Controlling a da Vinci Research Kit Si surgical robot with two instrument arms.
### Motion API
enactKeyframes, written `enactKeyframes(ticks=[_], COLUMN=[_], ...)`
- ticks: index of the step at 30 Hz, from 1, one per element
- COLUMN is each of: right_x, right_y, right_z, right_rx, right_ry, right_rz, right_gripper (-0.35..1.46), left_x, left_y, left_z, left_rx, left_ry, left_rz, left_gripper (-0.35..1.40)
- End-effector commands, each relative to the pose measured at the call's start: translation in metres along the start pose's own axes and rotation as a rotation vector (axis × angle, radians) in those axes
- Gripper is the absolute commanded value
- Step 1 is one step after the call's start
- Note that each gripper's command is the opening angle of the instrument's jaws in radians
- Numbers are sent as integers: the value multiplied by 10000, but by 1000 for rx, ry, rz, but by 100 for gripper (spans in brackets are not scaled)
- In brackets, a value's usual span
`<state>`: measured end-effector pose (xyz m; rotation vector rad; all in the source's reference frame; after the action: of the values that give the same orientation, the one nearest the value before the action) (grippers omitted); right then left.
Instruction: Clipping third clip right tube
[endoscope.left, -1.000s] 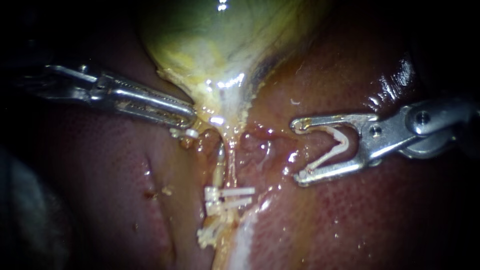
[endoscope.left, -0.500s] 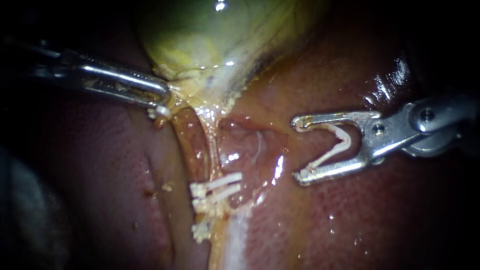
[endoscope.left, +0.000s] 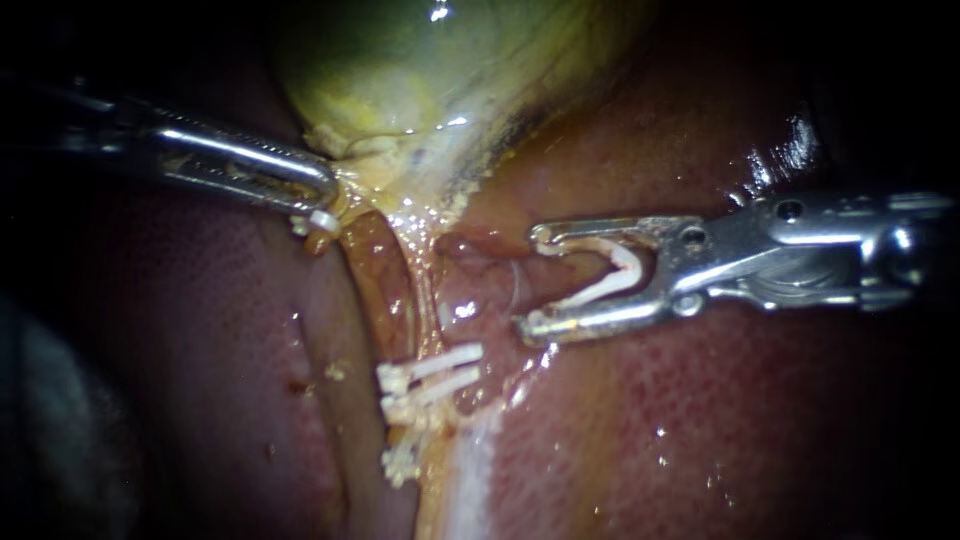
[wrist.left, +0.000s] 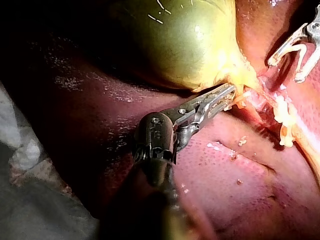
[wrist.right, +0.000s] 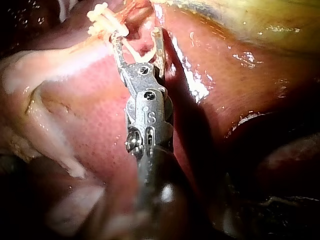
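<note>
My left instrument (endoscope.left: 322, 200) comes in from the left, its jaws shut on the yellowish neck of the gallbladder (endoscope.left: 400, 90) and holding it taut; the left wrist view shows the same grip (wrist.left: 226, 96). From the neck a brownish tube (endoscope.left: 372, 270) and, to its right, a thin pale tube (endoscope.left: 425, 300) run down to two white clips (endoscope.left: 430, 375). My right instrument (endoscope.left: 533, 280) sits just right of the pale tube. Its jaws stand wide apart with an open white clip (endoscope.left: 610, 275) seated between them, a leg against each jaw. That tube is outside the jaws.
Red liver (endoscope.left: 700, 430) lies around and under both instruments. Another white clip (endoscope.left: 400, 462) sits lower on the tubes, beside a pale strip of tissue (endoscope.left: 480, 470). In the right wrist view the clips on the tube (wrist.right: 102, 17) lie just ahead of my right instrument (wrist.right: 136, 36).
My left instrument pulled the gallbladder neck up and left, stretching the tubes. My right instrument then moved left with its clip, close to the tubes.
</note>
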<state>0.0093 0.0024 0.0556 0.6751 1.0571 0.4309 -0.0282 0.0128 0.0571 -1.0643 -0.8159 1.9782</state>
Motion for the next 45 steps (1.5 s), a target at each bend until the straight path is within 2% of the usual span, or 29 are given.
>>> enactKeyframes(ticks=[1, 7, 12, 15, 20, 26, 30, 36, 41, 45], right_x=[-2, -14, -10, -4, 5, 14, 29, 49, 54, 55], right_y=[0, 6, 17, 24, 28, 26, 21, 18, 18, 18], right_z=[5, 40, 66, 81, 96, 100, 94, 88, 83, 78], right_rx=[2, 3, 5, 17, 50, 98, 120, 125, 118, 110], right_ry=[-3, -3, 33, 75, 153, 236, 275, 291, 296, 302], right_rz=[11, 63, 113, 152, 216, 250, 260, 273, 278, 305], right_gripper=[45, 45, 45, 45, 45, 45, 45, 43, 35, 19], left_x=[0, 0, -1, -1, -1, -1, -1, -1, -1, -1], left_y=[0, 1, 1, 1, 1, 1, 1, 1, 1, 1], left_z=[0, 2, 3, 3, 3, 5, 5, 5, 5, 5], left_rx=[1, 2, 3, 3, 6, 7, 7, 7, 7, 7], left_ry=[0, 1, 1, 1, 3, 3, 3, 3, 3, 3], left_rz=[0, 0, 0, 0, 0, 0, 0, 0, 0, 0], left_gripper=[-35, -35, -35, -35, -35, -35, -35, -35, -35, -35])
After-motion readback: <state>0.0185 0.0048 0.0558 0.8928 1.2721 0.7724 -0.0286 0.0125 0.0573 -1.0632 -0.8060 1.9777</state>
